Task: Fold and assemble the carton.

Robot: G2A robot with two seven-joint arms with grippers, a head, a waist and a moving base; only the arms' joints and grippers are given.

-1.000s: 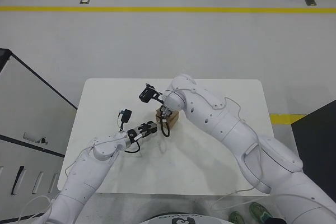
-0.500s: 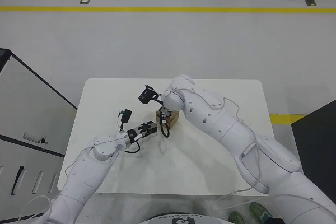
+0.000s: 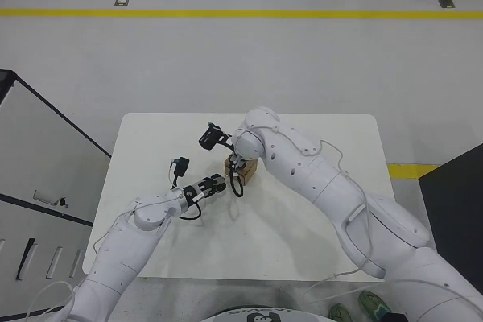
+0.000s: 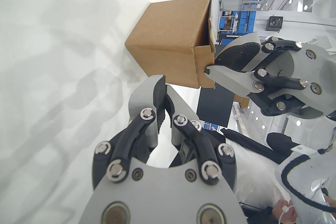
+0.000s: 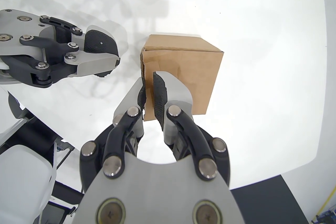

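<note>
**Operator:** How much room is there around the work?

**Spotter:** Your tabletop [image 3: 322, 241] is a smooth white slab with rounded corners. The carton [image 3: 249, 171] stands near its middle, a little toward the far edge. It is well apart from all four edges, and open white surface lies around it.

**Operator:** What is the carton like?

**Spotter:** It is plain brown cardboard squared up into a small box with sharp creases and flat walls. One flap [image 5: 148, 110] stands out at a corner, and its cut edge looks a little ragged. I cannot tell you whether the underside sits flat on the tabletop.

**Operator:** And the hands?

**Spotter:** Both are grey metal with black linkages and ribbed black rubber pads [image 5: 158, 93]. Your right hand [image 5: 149, 83] comes in from above and is clenched on that flap, with cardboard pinched between its two pads. Your left hand [image 4: 164, 89] sits low over the tabletop, just beside the carton on its left side. It is near the gripped corner but not touching the carton. Its fingers are drawn together with nothing between them. A strip of white tabletop separates its tips from the nearest cardboard wall.
</note>
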